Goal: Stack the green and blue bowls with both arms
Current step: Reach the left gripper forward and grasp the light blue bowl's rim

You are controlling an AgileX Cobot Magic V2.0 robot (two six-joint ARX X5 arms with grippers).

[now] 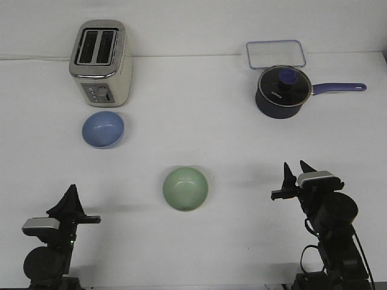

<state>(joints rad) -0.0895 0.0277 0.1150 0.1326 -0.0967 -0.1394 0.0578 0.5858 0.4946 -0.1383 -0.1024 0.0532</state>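
Front view: both grippers, left (71, 194) shut and empty, right (297, 170) parted and empty, sit low; blue bowl (103, 128) before toaster (101, 62), green bowl (185, 188) centre-table; stacking unstarted, next likely grasp a bowl.

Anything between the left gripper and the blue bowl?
No. In the front view, only bare white table lies between the left gripper and the blue bowl.
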